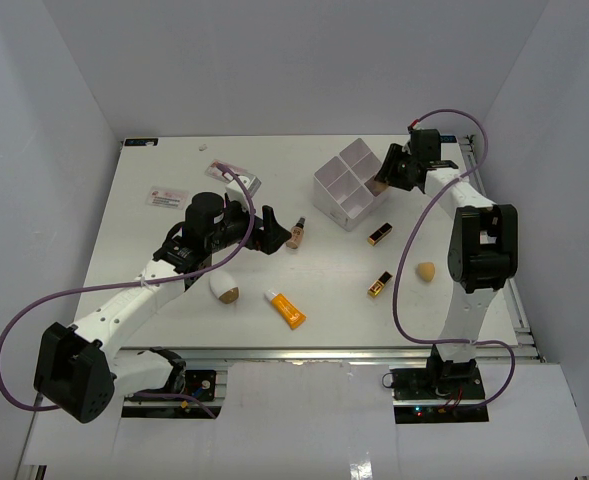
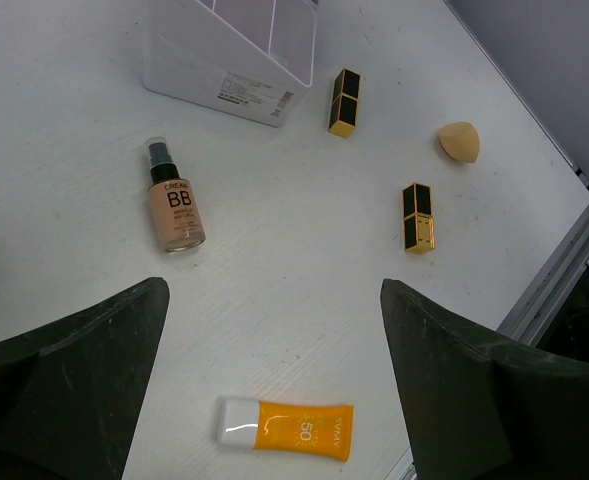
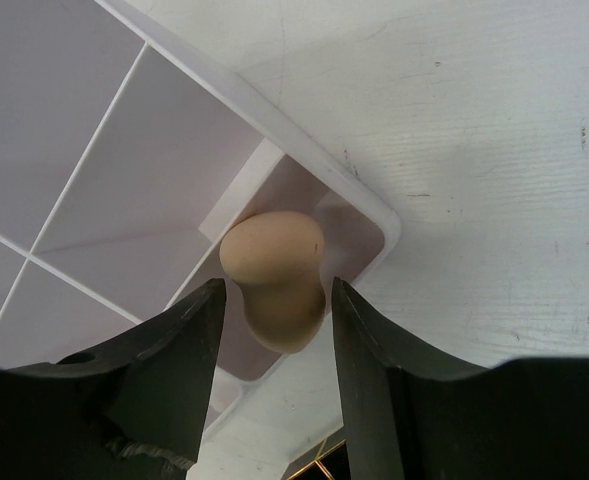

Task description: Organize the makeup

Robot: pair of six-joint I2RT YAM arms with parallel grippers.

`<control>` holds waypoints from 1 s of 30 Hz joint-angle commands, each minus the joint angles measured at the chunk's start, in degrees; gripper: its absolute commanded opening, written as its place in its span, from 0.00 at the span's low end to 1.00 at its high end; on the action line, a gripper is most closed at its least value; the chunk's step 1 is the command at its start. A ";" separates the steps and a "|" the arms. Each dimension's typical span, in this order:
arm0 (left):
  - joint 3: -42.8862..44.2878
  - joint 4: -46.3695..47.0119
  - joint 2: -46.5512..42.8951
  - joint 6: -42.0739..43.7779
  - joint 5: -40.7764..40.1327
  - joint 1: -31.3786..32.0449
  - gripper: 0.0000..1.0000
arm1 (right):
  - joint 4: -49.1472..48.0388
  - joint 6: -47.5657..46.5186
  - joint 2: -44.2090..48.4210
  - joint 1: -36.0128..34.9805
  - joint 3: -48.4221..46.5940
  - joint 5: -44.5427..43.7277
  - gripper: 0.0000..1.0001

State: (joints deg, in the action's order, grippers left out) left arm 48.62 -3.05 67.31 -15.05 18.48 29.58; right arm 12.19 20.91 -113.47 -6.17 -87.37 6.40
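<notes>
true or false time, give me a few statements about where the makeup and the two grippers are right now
1. The two lipsticks lie on the table, outside the box. True.
2. The left gripper is clamped on the bottle. False: its jaws are wide open and empty, and the bottle lies flat on the table ahead of them.
3. A beige sponge sits between the fingers of the right gripper, at a corner compartment of the box. True.
4. The orange tube is already inside the box. False: it lies on the table near the left gripper.
</notes>
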 commanded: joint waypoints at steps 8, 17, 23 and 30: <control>2.27 -0.20 -0.41 0.55 0.00 0.04 0.98 | -2.43 -1.22 5.30 0.37 1.75 1.56 0.36; 2.27 -0.20 -0.42 0.55 -0.02 0.04 0.98 | -2.34 -4.65 5.63 0.37 2.56 -0.87 0.34; 2.27 -0.20 -0.30 0.59 0.06 0.04 0.98 | -2.34 -5.87 5.04 0.37 2.91 -0.62 0.34; 2.27 -0.21 -0.34 0.63 -0.11 0.04 0.98 | -2.17 -5.44 3.53 0.37 2.48 0.45 0.34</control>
State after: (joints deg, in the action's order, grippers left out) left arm 48.62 -3.05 67.31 -15.03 18.48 29.58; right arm 11.60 16.03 -110.13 -6.00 -84.53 6.26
